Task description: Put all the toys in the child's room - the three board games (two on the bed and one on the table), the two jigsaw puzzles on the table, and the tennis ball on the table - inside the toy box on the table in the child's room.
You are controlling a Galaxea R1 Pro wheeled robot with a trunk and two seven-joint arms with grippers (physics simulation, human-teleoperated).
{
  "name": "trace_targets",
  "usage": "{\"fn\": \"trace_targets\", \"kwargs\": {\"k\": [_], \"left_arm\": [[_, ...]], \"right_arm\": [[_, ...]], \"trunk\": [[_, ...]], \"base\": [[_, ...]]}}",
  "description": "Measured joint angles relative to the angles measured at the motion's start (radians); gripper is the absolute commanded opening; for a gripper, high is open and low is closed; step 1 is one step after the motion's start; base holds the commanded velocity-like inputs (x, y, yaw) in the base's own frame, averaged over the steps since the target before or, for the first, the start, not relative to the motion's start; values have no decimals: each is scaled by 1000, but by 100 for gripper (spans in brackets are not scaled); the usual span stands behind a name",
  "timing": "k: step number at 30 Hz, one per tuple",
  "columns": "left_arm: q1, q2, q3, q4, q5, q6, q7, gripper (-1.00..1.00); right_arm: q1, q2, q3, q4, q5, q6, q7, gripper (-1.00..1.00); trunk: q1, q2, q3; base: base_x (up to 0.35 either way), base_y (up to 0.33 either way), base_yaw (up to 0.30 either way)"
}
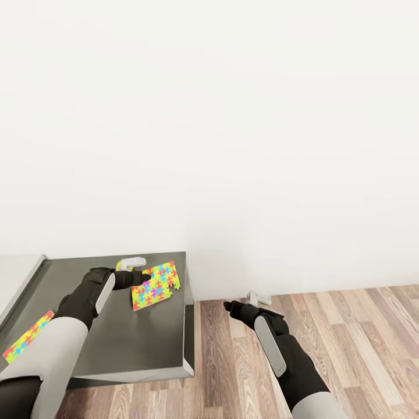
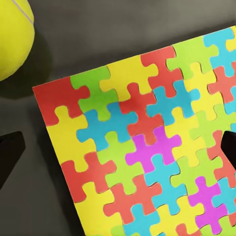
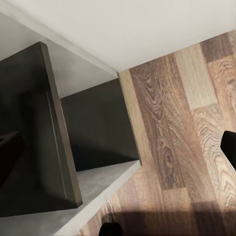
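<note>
I have the left gripper (image 1: 141, 278) hanging low over the dark table (image 1: 145, 343), its fingers spread wide and empty, straddling a jigsaw puzzle (image 2: 147, 147) that lies flat near the table's far right corner. The tennis ball (image 2: 12, 39) sits just beside the puzzle's corner, close to one fingertip. A second jigsaw puzzle (image 1: 26, 337) lies at the table's left side beside the grey rim of the toy box (image 1: 17, 279). The right gripper (image 1: 247, 302) idles off the table over the wood floor (image 1: 349, 326), fingers parted, holding nothing. My worry: the sheet is thin and flat, so the pads may scrape over it, or push it toward the near edge. A finger could also nudge the ball rolling.
</note>
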Motion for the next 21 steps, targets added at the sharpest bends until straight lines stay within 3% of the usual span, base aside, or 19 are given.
{"fn": "trace_targets", "kwargs": {"k": [21], "left_arm": [[0,0,0,0,0,0,0,100]], "right_arm": [[0,0,0,0,0,0,0,100]], "trunk": [[0,0,-34]], "base": [[0,0,2]]}}
